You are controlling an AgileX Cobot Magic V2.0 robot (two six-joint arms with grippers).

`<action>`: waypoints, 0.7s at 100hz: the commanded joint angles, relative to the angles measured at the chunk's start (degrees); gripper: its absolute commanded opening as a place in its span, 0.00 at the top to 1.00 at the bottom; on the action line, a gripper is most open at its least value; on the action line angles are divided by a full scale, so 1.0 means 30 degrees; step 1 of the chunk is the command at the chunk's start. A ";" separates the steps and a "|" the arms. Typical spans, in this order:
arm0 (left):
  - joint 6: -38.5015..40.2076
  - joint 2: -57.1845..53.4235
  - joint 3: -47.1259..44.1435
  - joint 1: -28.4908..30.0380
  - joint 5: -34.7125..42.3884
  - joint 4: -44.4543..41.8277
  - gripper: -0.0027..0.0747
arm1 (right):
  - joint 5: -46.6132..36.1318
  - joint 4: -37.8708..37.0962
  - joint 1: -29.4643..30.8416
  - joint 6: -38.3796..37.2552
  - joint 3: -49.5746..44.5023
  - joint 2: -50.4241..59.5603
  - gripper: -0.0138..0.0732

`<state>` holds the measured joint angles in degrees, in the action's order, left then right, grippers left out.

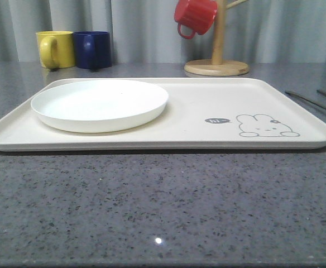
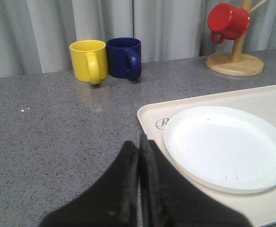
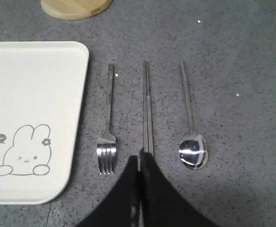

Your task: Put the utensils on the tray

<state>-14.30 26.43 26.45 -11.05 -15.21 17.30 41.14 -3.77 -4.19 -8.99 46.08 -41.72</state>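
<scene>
The cream tray [image 1: 207, 95] with its rabbit drawing lies across the middle of the grey table. To its right, on the tabletop, three silver utensils lie side by side: a fork [image 3: 109, 118] nearest the tray [image 3: 34, 85], a pair of flat sticks [image 3: 147, 104], then a spoon [image 3: 191, 127]. From the front they show as thin lines [image 1: 313, 101] at the right edge. My right gripper [image 3: 139, 157] is shut, its tips over the near end of the sticks, which lie flat. My left gripper [image 2: 138, 142] is shut and empty, beside the tray's left corner [image 2: 150, 118].
A round white plate [image 1: 100, 104] fills the tray's left half. Behind the tray stand a yellow mug [image 1: 56, 49] and a dark blue mug [image 1: 93, 49]. A wooden mug tree [image 1: 217, 66] at the back holds a red mug [image 1: 195, 15].
</scene>
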 commanded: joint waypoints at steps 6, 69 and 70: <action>0.0008 0.0066 0.0528 -0.0112 0.1505 0.0093 0.99 | -0.0851 -0.0176 0.0084 0.0041 0.1417 -0.1765 0.92; 0.0008 0.0066 0.0528 -0.0112 0.1505 0.0093 0.99 | 0.1715 0.0577 0.0084 0.0041 0.1648 -0.4167 0.43; 0.0008 0.0066 0.0528 -0.0112 0.1505 0.0093 0.99 | 0.1677 0.0598 0.0084 0.0041 0.1675 -0.4202 0.43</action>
<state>-14.30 26.43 26.45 -11.05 -15.21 17.30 49.23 -2.59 -4.19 -8.99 48.54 -54.47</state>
